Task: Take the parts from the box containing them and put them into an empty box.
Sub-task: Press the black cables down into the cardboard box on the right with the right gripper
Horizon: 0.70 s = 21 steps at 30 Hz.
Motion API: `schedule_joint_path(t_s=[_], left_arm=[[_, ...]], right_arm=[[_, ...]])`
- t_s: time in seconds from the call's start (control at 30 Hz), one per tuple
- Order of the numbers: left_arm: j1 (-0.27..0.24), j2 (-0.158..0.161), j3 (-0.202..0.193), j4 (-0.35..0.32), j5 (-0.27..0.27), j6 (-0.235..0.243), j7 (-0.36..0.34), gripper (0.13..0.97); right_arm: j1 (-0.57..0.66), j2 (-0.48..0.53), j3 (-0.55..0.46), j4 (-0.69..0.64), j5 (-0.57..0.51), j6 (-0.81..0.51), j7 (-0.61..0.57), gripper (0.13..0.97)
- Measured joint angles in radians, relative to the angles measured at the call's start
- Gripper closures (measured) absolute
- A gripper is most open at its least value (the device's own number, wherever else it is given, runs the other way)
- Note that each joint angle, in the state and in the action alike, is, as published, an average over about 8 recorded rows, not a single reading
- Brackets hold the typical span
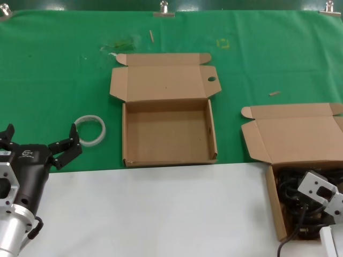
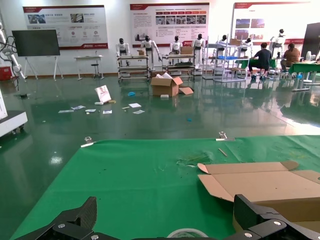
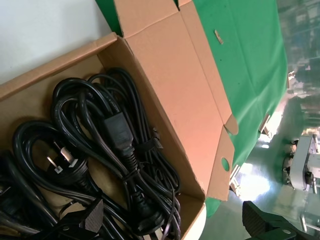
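The right claw (image 3: 175,220) hangs low over the box of power cords (image 1: 272,201) at the robot's near right, where the white front of the bench (image 1: 161,214) meets the green cloth (image 1: 53,80). The right wrist view shows its two black fingers spread wide and holding nothing. One fingertip (image 3: 90,216) is just above the tangle, and the other sits past the box's far wall. The head view shows only the grey end of the right arm (image 1: 320,188) above the box.

The power cords (image 3: 115,150) are still in that box in looped black bundles. One chunky plug (image 3: 117,132) lies on top and a pronged plug (image 3: 62,162) lies beside it. The box's lid flap (image 1: 300,134) is folded back flat on the cloth, and the right wrist view shows a small round hole near its far corner.

The empty box (image 1: 169,136) stands open in the middle of the bench, well apart from the cords. Its lid is laid back and has a round hole (image 1: 211,79) near the right corner.

At the near left the left claw (image 1: 42,136) is also spread open and empty. It hovers just beside a white translucent tape ring (image 1: 90,130) that lies on the cloth to the left of the empty box.
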Motion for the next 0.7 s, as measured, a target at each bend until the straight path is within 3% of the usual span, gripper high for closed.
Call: schedule_joint_path(t_s=[0.33,0.7], left_arm=[[0.0,0.0,0.0,0.0,0.0,0.0,0.0,0.132],[0.0,0.0,0.0,0.0,0.0,0.0,0.0,0.132]], right_arm=[[0.004,0.0,0.005,-0.028,0.0,-0.018,-0.005,0.144],[0.002,0.0,0.003,-0.04,0.0,-0.031,0.007,0.26]])
